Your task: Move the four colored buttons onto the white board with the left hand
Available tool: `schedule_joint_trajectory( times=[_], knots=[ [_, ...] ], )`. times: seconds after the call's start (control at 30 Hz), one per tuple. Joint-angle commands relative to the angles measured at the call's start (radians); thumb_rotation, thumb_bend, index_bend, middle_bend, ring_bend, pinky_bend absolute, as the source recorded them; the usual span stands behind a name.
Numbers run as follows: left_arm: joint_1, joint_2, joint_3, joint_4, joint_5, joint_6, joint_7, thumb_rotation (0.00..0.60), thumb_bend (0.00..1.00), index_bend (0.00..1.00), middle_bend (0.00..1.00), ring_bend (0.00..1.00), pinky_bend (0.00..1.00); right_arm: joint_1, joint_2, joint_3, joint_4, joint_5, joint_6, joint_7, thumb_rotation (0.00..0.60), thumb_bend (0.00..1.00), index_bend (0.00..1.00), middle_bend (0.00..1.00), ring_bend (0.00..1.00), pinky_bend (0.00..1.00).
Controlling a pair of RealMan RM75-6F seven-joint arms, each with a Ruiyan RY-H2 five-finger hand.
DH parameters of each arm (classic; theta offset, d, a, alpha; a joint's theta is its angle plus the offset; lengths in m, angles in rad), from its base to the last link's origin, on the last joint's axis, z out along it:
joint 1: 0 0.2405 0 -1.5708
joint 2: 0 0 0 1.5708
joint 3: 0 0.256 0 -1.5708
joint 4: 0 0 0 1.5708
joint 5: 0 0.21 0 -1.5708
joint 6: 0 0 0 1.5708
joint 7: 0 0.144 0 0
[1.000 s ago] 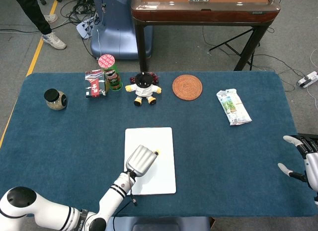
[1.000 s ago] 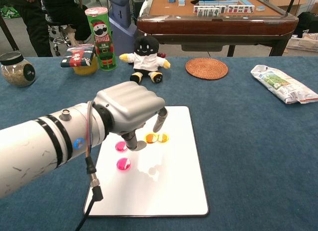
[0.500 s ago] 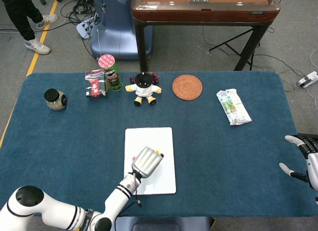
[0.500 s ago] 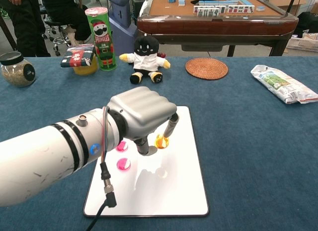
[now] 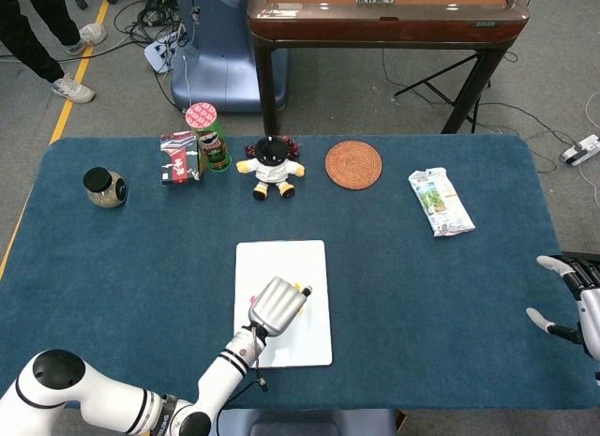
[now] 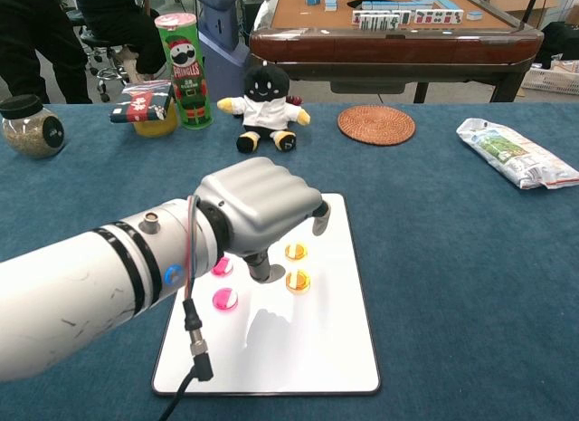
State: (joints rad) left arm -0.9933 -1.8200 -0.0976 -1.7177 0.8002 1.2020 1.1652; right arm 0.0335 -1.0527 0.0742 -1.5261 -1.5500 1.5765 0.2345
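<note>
Since half a second ago, your left hand (image 6: 258,204) has lifted its fingertip off the orange button (image 6: 298,280), which now lies apart from the yellow button (image 6: 295,251). Your left hand hovers over the white board (image 6: 317,349), fingers partly curled and holding nothing. Both pink buttons (image 6: 224,300) also lie on the board. Your right hand (image 5: 574,303) hovers open at the table edge. The blue felt tabletop (image 5: 450,295) carries a chip can (image 6: 184,71), plush doll (image 6: 267,109), woven coaster (image 6: 376,124), snack packet (image 6: 508,151) and jar (image 6: 27,126). A mahjong table (image 6: 398,32) stands behind.
</note>
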Motion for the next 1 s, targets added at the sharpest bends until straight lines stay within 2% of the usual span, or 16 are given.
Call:
schedule_joint_trajectory(
  times=[0.03, 0.37, 0.5, 0.67, 0.77, 0.83, 0.93, 1.0],
  knots=[
    [0.001, 0.003, 0.001, -0.003, -0.001, 0.003, 0.000, 0.600, 0.32, 0.33, 1.00, 1.00, 1.00, 0.000, 0.000, 0.000, -0.001, 0.000, 0.000, -0.002, 0.600, 0.00, 0.25, 0.26, 0.20, 0.35],
    [0.043, 0.067, 0.029, -0.047, 0.043, 0.068, -0.026, 0.600, 0.32, 0.32, 0.99, 1.00, 1.00, 0.001, -0.003, -0.001, -0.002, -0.002, -0.001, -0.011, 0.600, 0.00, 0.25, 0.26, 0.20, 0.35],
    [0.082, 0.118, 0.064, -0.070, 0.105, 0.104, -0.064, 0.600, 0.32, 0.32, 0.91, 0.98, 1.00, 0.002, -0.005, -0.001, -0.004, -0.004, -0.003, -0.020, 0.600, 0.00, 0.25, 0.26, 0.20, 0.35],
    [0.149, 0.206, 0.116, -0.109, 0.187, 0.150, -0.140, 0.600, 0.32, 0.30, 0.70, 0.74, 0.97, 0.005, -0.008, -0.002, -0.007, -0.002, -0.009, -0.031, 0.600, 0.00, 0.25, 0.26, 0.20, 0.35],
    [0.193, 0.265, 0.152, -0.126, 0.248, 0.180, -0.186, 0.600, 0.32, 0.29, 0.47, 0.52, 0.79, 0.008, -0.011, -0.002, -0.008, -0.002, -0.014, -0.041, 0.600, 0.00, 0.25, 0.26, 0.20, 0.35],
    [0.226, 0.304, 0.175, -0.130, 0.293, 0.203, -0.229, 0.600, 0.32, 0.28, 0.36, 0.41, 0.67, 0.010, -0.013, -0.002, -0.010, -0.003, -0.017, -0.050, 0.600, 0.00, 0.25, 0.26, 0.20, 0.35],
    [0.275, 0.353, 0.206, -0.121, 0.365, 0.238, -0.299, 0.600, 0.32, 0.28, 0.27, 0.30, 0.55, 0.014, -0.018, -0.003, -0.014, -0.004, -0.023, -0.067, 0.600, 0.00, 0.25, 0.26, 0.20, 0.35],
    [0.308, 0.379, 0.227, -0.096, 0.429, 0.270, -0.340, 0.600, 0.32, 0.28, 0.24, 0.27, 0.49, 0.017, -0.021, -0.005, -0.016, -0.005, -0.029, -0.079, 0.600, 0.00, 0.25, 0.26, 0.20, 0.35]
  ],
)
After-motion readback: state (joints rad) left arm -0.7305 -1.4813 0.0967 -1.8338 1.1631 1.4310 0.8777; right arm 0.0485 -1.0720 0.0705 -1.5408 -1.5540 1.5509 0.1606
